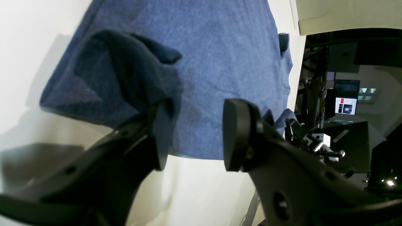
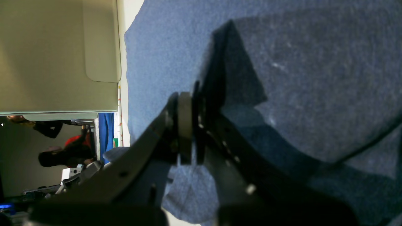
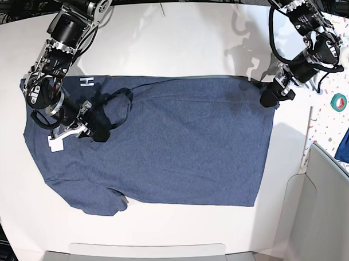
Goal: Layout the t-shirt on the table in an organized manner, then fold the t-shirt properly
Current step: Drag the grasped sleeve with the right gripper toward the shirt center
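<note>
The left gripper had matte black fingers with rounded flat pads, small screw holes dotting the arms behind them.

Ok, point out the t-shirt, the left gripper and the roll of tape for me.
t-shirt (image 3: 181,147), base view, middle of the flat body.
left gripper (image 1: 196,135), left wrist view, gap between its open fingertips.
roll of tape (image 3: 338,102), base view, on its ring.

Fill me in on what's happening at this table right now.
A two-armed robot is laying out a navy t-shirt, which lies mostly spread on the white table. The right end effector is shut on a fold of fabric near the collar end. The left end effector is open at the hem corner, with cloth bunched against one finger.
</note>
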You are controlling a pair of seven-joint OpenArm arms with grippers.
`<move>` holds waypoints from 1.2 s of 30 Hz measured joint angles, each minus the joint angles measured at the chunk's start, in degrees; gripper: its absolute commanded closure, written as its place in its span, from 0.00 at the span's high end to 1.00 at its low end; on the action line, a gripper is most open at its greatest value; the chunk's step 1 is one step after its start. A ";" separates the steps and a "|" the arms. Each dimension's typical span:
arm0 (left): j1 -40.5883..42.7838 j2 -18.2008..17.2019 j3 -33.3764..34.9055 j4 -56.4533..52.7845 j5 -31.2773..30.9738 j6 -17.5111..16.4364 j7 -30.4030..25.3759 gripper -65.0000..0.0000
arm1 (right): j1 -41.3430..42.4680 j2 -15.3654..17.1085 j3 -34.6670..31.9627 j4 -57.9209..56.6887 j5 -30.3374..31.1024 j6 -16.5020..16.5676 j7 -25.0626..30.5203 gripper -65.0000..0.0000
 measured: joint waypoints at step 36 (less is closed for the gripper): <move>-0.66 -0.92 -5.73 0.07 0.00 0.17 0.13 0.41 | -1.11 2.54 0.11 8.87 1.05 0.20 -0.33 0.78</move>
